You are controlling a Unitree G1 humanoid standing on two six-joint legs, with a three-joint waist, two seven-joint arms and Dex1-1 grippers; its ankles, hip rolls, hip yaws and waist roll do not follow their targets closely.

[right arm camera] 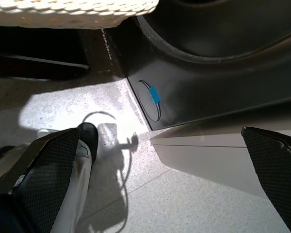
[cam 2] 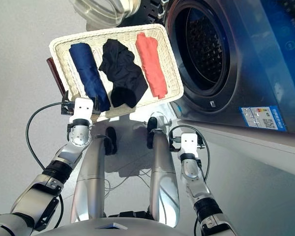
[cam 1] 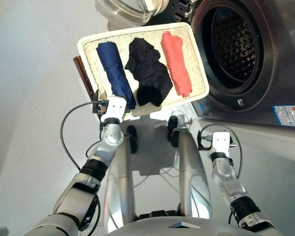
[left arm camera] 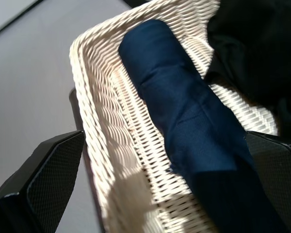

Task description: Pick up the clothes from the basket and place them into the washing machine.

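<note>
The cream wicker basket [cam 1: 137,30] holds the clothes side by side: a rolled navy garment [cam 1: 115,73], a crumpled black one [cam 1: 148,71] and a rolled coral one [cam 1: 176,61]. My left gripper [cam 1: 114,101] hovers open at the basket's near left corner. In the left wrist view the navy roll [left arm camera: 184,102] lies between its fingers [left arm camera: 63,174], one of which is outside the woven rim [left arm camera: 82,73]. The washing machine [cam 1: 265,103] stands to the right, its drum hole [cam 1: 236,46] open. My right gripper [cam 1: 221,137] hangs open and empty, low before the washer's base [right arm camera: 194,92].
The washer's glass door [cam 1: 130,10] is swung open behind the basket. A dark brown support [cam 1: 83,73] shows under the basket's left side. A black cable [cam 1: 69,123] loops beside my left wrist. A blue sticker [cam 1: 289,115] marks the washer front.
</note>
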